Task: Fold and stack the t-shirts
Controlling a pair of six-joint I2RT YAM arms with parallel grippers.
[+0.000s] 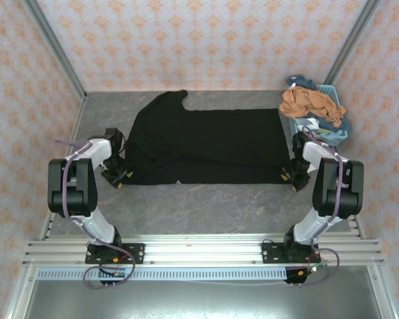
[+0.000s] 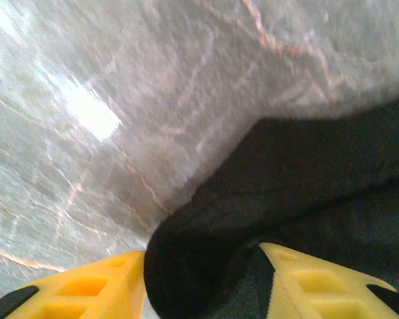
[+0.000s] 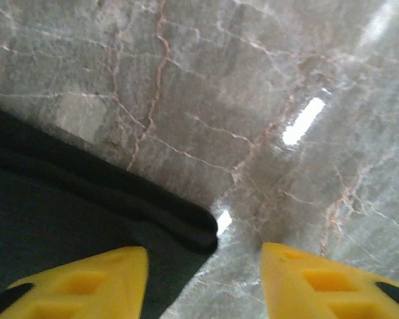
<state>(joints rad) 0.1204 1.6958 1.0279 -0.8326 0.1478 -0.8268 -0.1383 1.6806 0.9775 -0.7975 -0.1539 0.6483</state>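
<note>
left hand [image 2: 203, 251] around black t-shirt [image 2: 319, 173] fold, grip unclear; right hand [image 3: 204, 249] open, straddling hem corner.

Room to work: a black t-shirt [image 1: 206, 143] covers the middle of the marble table [image 1: 199, 199]. An open strip runs along the near edge between the left arm [image 1: 73, 186] and right arm [image 1: 336, 186], with a narrower bare band at the far side. A pale blue basket [image 1: 328, 88], heaped with orange and blue t-shirts [image 1: 309, 103], blocks the far right corner. Patterned walls [image 1: 206, 40] close in on three sides.
</note>
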